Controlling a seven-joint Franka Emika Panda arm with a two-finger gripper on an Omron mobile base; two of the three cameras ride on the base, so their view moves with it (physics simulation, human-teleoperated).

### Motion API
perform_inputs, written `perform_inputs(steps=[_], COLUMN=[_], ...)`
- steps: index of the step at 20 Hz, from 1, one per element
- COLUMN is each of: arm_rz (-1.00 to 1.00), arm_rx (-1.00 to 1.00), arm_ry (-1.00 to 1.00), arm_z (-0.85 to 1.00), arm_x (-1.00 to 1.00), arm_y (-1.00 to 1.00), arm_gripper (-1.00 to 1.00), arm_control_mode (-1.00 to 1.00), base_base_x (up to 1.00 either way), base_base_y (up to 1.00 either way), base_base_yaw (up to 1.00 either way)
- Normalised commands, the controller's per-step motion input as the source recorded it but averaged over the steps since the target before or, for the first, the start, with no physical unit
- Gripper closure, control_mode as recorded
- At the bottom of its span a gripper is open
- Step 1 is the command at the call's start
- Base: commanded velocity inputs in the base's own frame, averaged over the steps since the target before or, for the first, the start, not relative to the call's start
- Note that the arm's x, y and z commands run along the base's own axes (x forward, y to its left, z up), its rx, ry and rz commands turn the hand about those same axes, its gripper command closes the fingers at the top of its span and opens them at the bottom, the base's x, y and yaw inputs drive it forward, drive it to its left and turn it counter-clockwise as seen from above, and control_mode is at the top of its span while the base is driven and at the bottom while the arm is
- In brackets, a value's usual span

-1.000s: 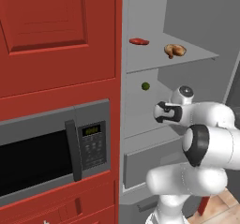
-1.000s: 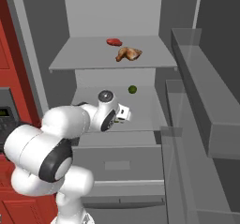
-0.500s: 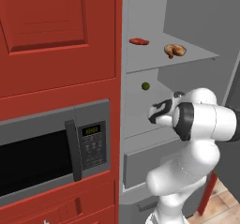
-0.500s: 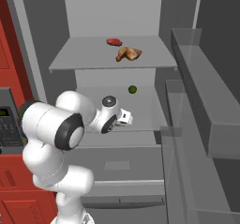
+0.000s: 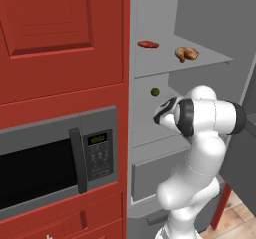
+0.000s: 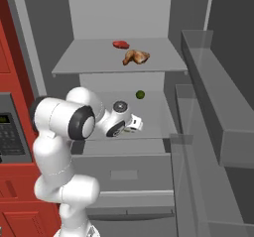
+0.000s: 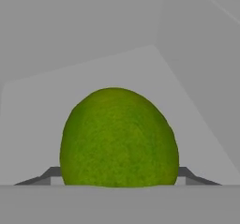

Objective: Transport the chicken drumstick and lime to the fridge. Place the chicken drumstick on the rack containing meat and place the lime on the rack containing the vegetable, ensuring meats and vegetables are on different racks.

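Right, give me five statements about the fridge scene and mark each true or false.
1. The drumstick lies on the top shelf beside the red meat. True.
2. The gripper holds the lime. True.
3. The small dark green ball sits on the top shelf. False: it sits on the second shelf.
4. The lime rests on the second shelf, free of the gripper. False: it sits between the fingers.
5. The fridge door is shut. False: it stands open.
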Motion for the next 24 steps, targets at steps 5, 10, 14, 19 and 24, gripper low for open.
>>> perform_inputs(steps=[5,10,14,19,24], arm_rz=[0.0,0.0,0.0,0.0,-0.01], arm_rx=[0.04,0.01,0.0,-0.05,-0.03], arm_ry=[0.0,0.0,-0.07,-0.13,-0.17], arm_z=[-0.4,-0.15,0.0,0.01,0.19], arm_x=[0.59,0.44,0.0,-0.38,-0.6], arm_y=[-0.03,0.0,0.0,0.25,0.16], arm_gripper=[-1.0,-1.0,-1.0,-1.0,-1.0], arm_control_mode=[-1.0,-1.0,-1.0,-1.0,-1.0], base_base_x=[0.0,0.0,0.0,0.0,0.0], base_base_y=[0.0,0.0,0.0,0.0,0.0], base_base_yaw=[0.0,0.0,0.0,0.0,0.0])
